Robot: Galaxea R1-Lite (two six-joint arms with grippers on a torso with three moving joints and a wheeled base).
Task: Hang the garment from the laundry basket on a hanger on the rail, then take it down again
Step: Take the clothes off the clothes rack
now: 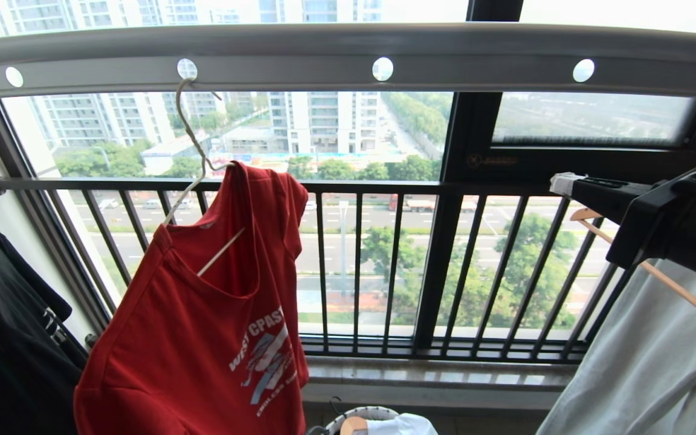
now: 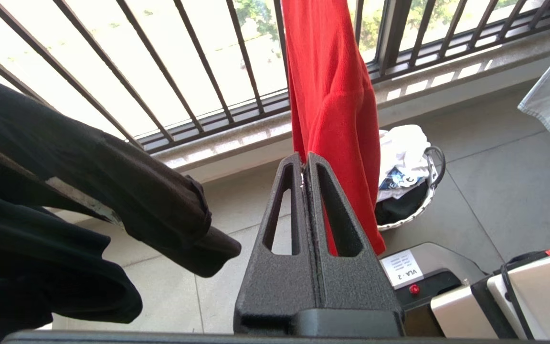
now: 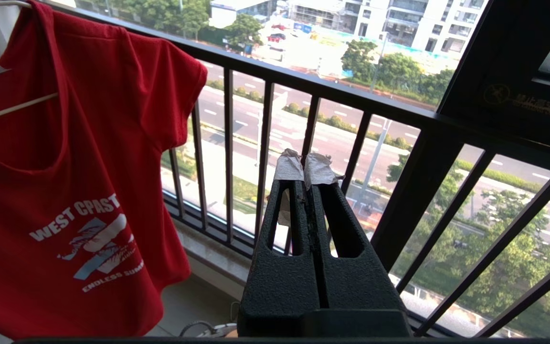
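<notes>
The garment (image 1: 203, 338), a red T-shirt with white lettering, hangs crookedly on the cream wire hanger (image 1: 193, 134). The hanger's hook sits in a hole of the grey rail (image 1: 475, 54). One shoulder rides high on the hanger and the other sags. My left gripper (image 2: 303, 160) is shut, its tips just in front of the garment's (image 2: 332, 95) hanging edge, with nothing seen between them. My right gripper (image 1: 562, 183) (image 3: 303, 167) is shut and empty, held level to the right of the garment (image 3: 65, 167). The laundry basket (image 2: 430, 193) stands on the floor below.
A black T-shirt (image 1: 3, 338) (image 2: 65, 167) hangs at the left. A pale grey-green garment (image 1: 644, 362) on a wooden hanger (image 1: 668, 281) hangs at the right. The black barred window railing (image 1: 384, 187) runs behind everything. The robot's base (image 2: 447, 272) is near the basket.
</notes>
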